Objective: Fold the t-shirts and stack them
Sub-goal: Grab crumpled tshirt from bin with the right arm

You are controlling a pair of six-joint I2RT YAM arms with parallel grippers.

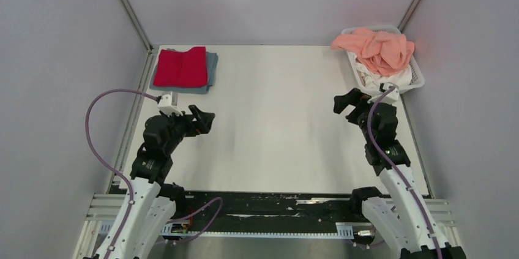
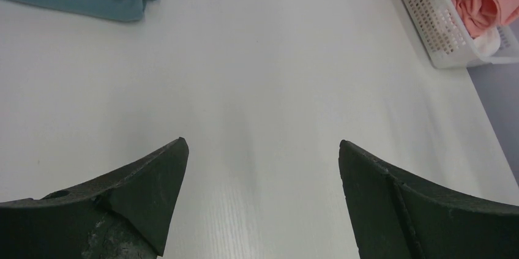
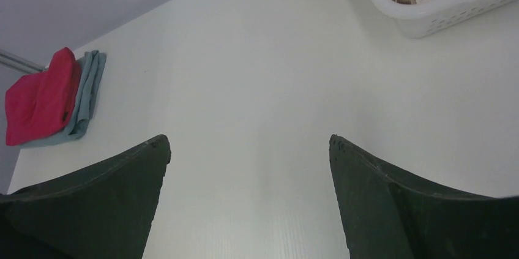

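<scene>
- The left gripper (image 1: 205, 118) was spread about as wide as it goes, with nothing between its fingers. It hung over a bare patch of the tabletop (image 1: 275, 124) on the left side, a bit nearer than the folded pile and not touching it.
- Same deal with the right gripper (image 1: 346, 103): wide open and empty. It sat over the right side of the tabletop, close to the basket (image 2: 431, 23) but clear of it.
- The red t-shirt (image 1: 181, 66) lay folded flat on top of the folded grey-blue t-shirt (image 1: 212, 69), which peeked out along the edges. That little stack was in the far left corner.
- The salmon-pink t-shirt (image 1: 376, 48) was crumpled on top of the white mesh basket in the far right corner, spilling over the rim.
- Some white t-shirts (image 1: 385, 80) were bunched underneath it inside the basket. Couldn't tell how many.
</scene>
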